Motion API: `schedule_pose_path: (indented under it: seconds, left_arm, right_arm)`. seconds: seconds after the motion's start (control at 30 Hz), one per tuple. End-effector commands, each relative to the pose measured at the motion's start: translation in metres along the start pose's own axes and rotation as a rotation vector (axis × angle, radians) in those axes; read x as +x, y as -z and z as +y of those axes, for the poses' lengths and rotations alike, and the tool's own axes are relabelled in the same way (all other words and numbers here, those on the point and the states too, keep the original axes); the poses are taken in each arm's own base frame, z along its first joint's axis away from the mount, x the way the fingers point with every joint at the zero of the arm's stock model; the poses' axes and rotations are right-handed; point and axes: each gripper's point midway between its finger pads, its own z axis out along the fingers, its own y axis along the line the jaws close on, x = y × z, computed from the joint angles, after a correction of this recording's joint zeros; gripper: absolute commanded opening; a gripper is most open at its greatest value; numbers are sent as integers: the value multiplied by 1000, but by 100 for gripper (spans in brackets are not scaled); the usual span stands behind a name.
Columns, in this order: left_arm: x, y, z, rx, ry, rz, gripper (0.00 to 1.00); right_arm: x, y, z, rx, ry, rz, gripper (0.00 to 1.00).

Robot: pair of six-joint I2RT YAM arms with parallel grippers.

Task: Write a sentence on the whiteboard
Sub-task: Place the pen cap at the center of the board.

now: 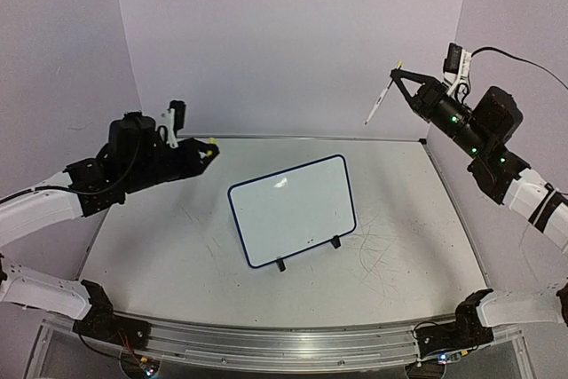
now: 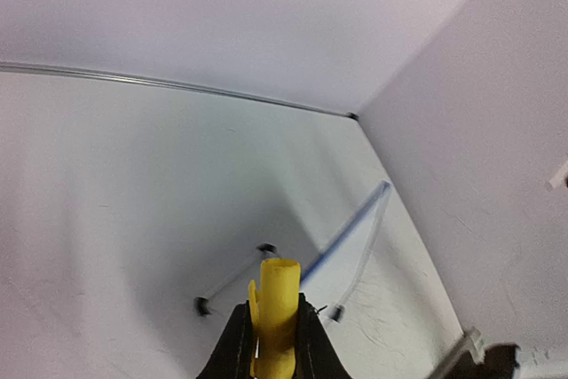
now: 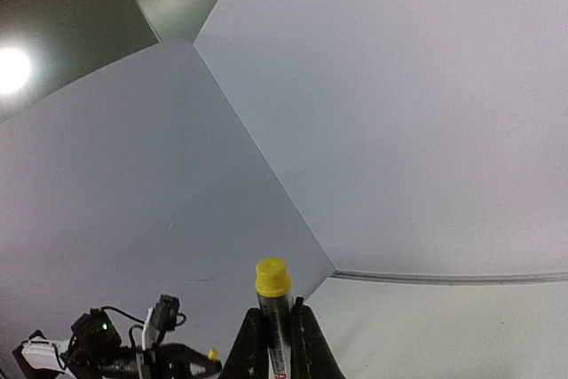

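The right hand [image 1: 397, 73], clamped shut on the marker [image 1: 380, 99] near its top, hangs well above the blank whiteboard [image 1: 293, 210] propped mid-counter [image 1: 160, 246] while the left hand [image 1: 206, 152] pinches the yellow cap [image 2: 277, 303], so pressing down could swivel the marker or tip the board.

At the bottom centre we see the right pincer [image 3: 277, 311] clamped on a marker [image 3: 273, 285], its yellow end pointing up. Two pale walls [image 3: 399, 113] meet in a corner above it, and the worktop [image 3: 444, 330] fills the lower right. At lower left we find the left arm [image 3: 111, 348], a yellow piece [image 3: 212, 354] at its tip. A light [image 3: 11, 70] glares at the upper left.
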Motion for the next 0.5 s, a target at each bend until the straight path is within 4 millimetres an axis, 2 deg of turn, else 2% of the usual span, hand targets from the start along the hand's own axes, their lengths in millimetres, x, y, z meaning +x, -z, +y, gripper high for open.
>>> schedule_pose_path:
  seconds: [0.0, 0.13, 0.2, 0.3, 0.47]
  left_arm:
    - [49, 14, 100, -419, 45, 132, 0]
    - [103, 9, 139, -521, 93, 233, 0]
    - [122, 6, 155, -572, 92, 265, 0]
    - [148, -2, 174, -633, 75, 333, 0]
    - [175, -8, 193, -702, 64, 405, 0]
  right_arm:
    - [-2, 8, 0, 20, 70, 2, 0]
    - [-1, 9, 3, 10, 66, 6, 0]
    - [-1, 10, 3, 10, 66, 6, 0]
    - [1, 10, 2, 11, 60, 10, 0]
    - [2, 12, 2, 11, 52, 11, 0]
